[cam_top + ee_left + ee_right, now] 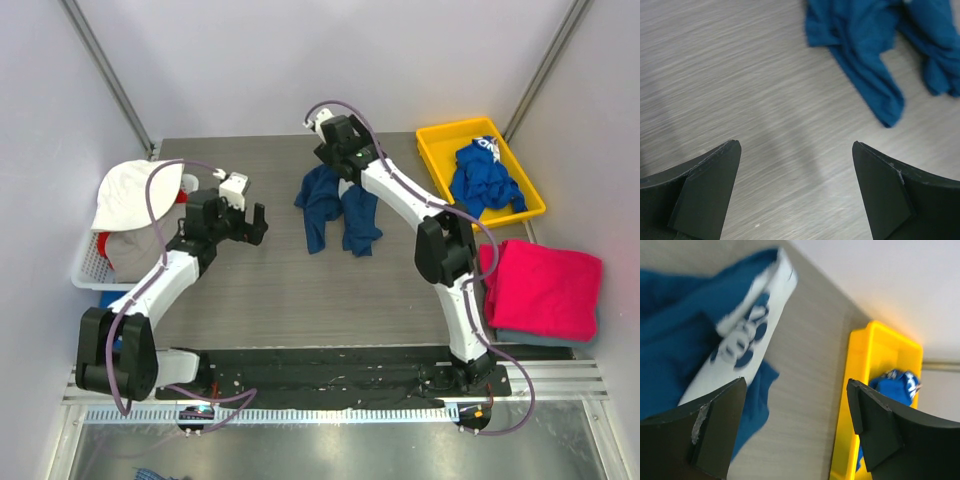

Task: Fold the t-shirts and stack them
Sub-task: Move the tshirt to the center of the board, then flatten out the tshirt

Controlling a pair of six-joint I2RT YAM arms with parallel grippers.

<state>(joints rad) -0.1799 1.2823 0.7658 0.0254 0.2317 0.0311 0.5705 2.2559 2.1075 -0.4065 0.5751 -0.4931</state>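
Observation:
The navy t-shirt lies crumpled on the table at back centre. It also shows in the left wrist view and in the right wrist view, with its white print showing. My right gripper hangs over the shirt's far edge, open and empty. My left gripper is open and empty, over bare table to the shirt's left. The royal-blue t-shirt lies bunched in a yellow bin. The magenta-pink t-shirt lies folded at the right edge.
A white basket with a white cloth over it stands at the left edge. The yellow bin also shows in the right wrist view, with the blue shirt inside. A grey-blue layer lies under the pink shirt.

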